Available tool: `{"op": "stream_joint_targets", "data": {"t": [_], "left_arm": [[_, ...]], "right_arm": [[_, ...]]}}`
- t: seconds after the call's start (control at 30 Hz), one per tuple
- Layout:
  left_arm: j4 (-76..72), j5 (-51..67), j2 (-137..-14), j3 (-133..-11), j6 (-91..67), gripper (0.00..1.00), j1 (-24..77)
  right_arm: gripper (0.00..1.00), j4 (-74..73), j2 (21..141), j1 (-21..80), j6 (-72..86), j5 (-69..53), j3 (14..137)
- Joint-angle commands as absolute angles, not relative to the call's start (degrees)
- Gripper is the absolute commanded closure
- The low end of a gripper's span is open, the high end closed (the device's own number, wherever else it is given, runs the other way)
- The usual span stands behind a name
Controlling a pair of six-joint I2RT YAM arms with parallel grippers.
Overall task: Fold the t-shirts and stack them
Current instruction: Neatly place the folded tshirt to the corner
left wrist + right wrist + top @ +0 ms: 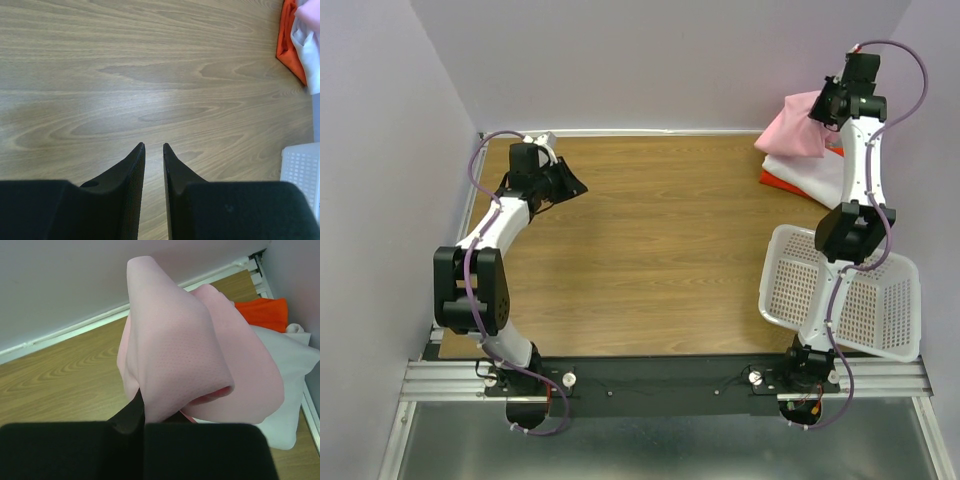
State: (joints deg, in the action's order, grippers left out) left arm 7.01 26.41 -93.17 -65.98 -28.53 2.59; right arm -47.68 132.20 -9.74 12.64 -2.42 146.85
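Observation:
At the back right of the table, my right gripper is raised and shut on the light pink t-shirt. The shirt hangs bunched from it over the other two. In the right wrist view the pink t-shirt drapes over the right gripper and hides its fingertips. Beneath it lie the white t-shirt and the orange-red t-shirt. My left gripper hovers over bare wood at the back left. Its jaws stand slightly apart with nothing between them.
A white perforated basket sits tilted at the table's right front edge, under my right arm, and its corner shows in the left wrist view. Purple walls close in the back and both sides. The wooden table spans the middle.

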Motion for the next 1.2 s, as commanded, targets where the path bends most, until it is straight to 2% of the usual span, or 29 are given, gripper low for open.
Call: {"op": "stream_joint_targets", "data": {"t": [0.0,0.7,1.17], "left_arm": [[7.56,26.19,-94.04,-67.76,-27.69,0.71,2.2],[8.88,26.81,-95.89,-68.99,-26.89,0.71,2.37],[9.14,26.63,-96.15,-69.17,-27.07,0.71,2.72]], "right_arm": [[1.0,-46.23,129.11,-10.37,13.19,-4.66,144.76],[1.0,-46.32,128.32,-12.66,10.11,3.42,137.9],[1.0,-46.32,128.94,-16.43,10.46,0.35,139.66]]}}
